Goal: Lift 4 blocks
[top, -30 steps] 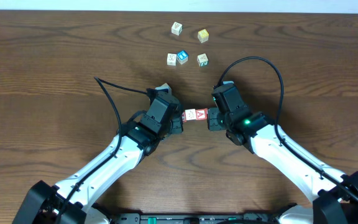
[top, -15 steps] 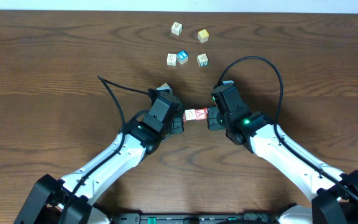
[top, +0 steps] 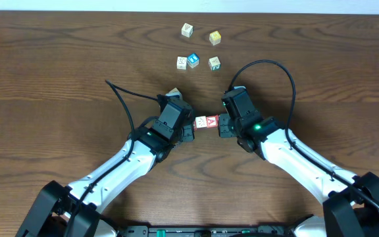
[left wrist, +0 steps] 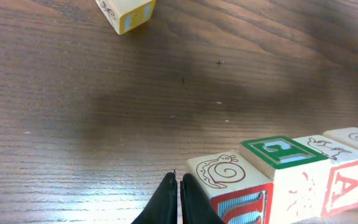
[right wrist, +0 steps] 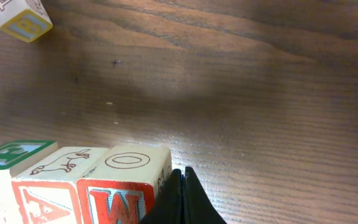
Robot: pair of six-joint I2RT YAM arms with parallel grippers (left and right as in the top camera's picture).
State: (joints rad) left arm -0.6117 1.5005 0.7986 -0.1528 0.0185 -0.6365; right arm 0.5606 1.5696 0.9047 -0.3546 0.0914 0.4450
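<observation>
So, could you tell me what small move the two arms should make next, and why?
Probably lower both hands together, level, while pressing inward. The shut left hand and shut right hand each meet an end of the row of blocks, which seems clamped between them; uneven lowering could buckle it.

On the far part of a dark wooden table [top: 45, 79], a white cube [top: 187, 29] and a yellow cube [top: 215, 37] sit farthest back. Nearer, a cream cube [top: 181, 62] sits just beside a blue-faced cube [top: 193, 60], a green-marked cube [top: 214, 62] near them.
</observation>
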